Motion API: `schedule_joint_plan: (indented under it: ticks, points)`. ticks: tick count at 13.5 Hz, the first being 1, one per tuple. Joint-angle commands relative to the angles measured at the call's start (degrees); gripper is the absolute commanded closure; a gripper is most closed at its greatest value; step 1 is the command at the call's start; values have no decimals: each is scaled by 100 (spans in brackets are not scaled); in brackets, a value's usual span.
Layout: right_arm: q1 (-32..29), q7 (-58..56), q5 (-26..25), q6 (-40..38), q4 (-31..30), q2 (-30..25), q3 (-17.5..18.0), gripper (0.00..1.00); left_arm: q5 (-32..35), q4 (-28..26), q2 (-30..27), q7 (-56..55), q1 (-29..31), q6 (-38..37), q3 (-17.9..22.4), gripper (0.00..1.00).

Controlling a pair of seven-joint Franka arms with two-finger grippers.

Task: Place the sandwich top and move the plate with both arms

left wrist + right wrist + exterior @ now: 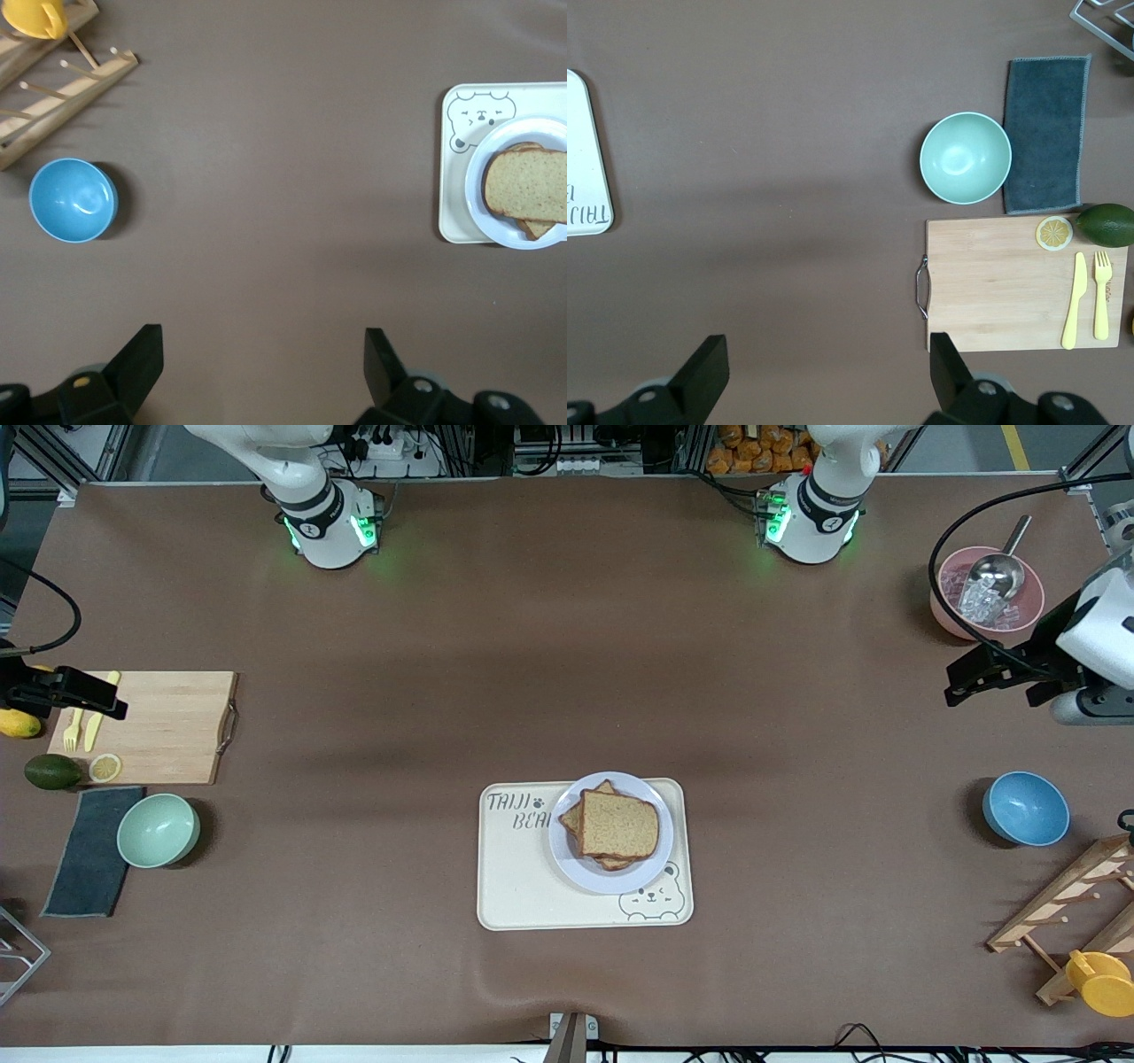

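The sandwich top (619, 824), a plain brown bread slice, lies on top of a stack of bread on the pale round plate (656, 865). The plate sits on the cream bear tray (523, 886) at mid-table. The left wrist view shows the same slice (523, 183), plate (500, 232) and tray (454, 212). My left gripper (955, 682) hangs open and empty over the left arm's end of the table, its jaws (264, 350) wide over bare mat. My right gripper (115, 707) hangs open and empty over the cutting board's edge, its jaws (829, 354) wide apart.
At the left arm's end stand a blue bowl (1026, 808), a pink bowl with a scoop (979, 593) and a wooden rack with a yellow cup (1099, 981). At the right arm's end lie a cutting board (168, 726), a mint bowl (158, 830), a dark cloth (89, 855) and an avocado (51, 771).
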Motion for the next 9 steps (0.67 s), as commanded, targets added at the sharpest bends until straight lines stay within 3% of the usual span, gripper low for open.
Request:
schedule_joint_plan:
  ticks: [1,5,9]
  points:
    - [-111,-5,75,18,26,3,80,0,128,84,-71,10,199,-266,57,0]
    - [-111,-5,75,18,26,3,80,0,119,110,-184,27,183,-566,171,0]
    - [-111,-5,75,26,17,12,80,0,-56,5,-519,11,-1158,-627,1628,0]
